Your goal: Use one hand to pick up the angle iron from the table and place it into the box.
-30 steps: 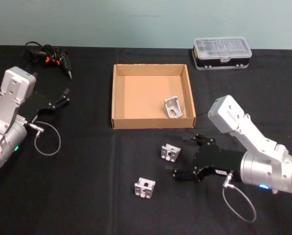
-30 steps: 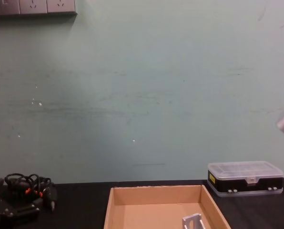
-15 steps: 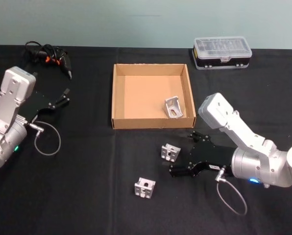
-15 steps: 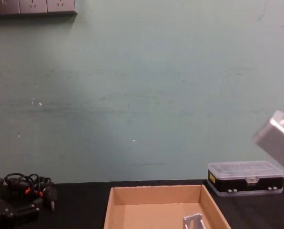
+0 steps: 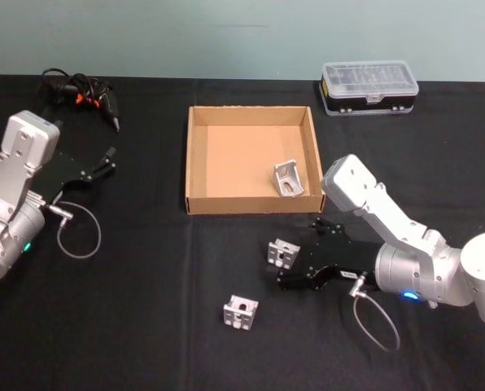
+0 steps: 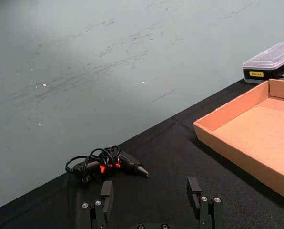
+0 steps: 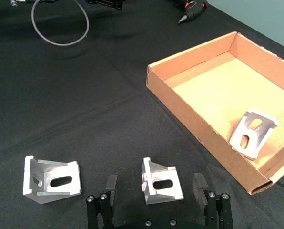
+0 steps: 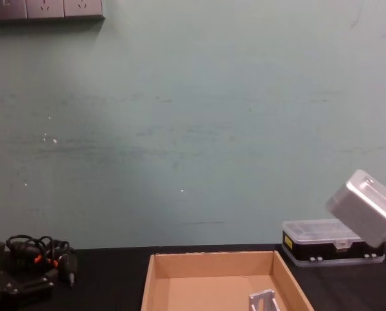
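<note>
Closing on the nearest angle iron [image 5: 282, 253] is the step in hand, by my reading. In the head view the right tool [image 5: 299, 257] lies low over the black worktop [image 5: 145, 342], spread wide and empty, with the bracket at its mouth, just in front of the cardboard box [image 5: 251, 204]. It should ease forward until both fingers flank the piece, then squeeze across the flat outer faces rather than the sloped ribs. A lift clear of the low wall comes before any carry. The left tool [image 5: 106, 163] is parked at the far left.

In the left wrist view, the left tool [image 6: 150, 191] is open wide with nothing between its fingers.

In the right wrist view, the angle iron [image 7: 162, 181] stands between the fingers [image 7: 111, 182], apparently touching neither. It is a small silver corner bracket — two faces at a right angle, a slotted hole, ribbed sides. A second angle iron [image 7: 51, 179] rests well apart on the cloth, and a third angle iron [image 7: 252, 132] leans tilted inside the box [image 7: 194, 124].

In the chest view, the right arm's silver wrist housing [image 8: 364, 208] hangs before the clear-lidded case [image 8: 309, 236].
</note>
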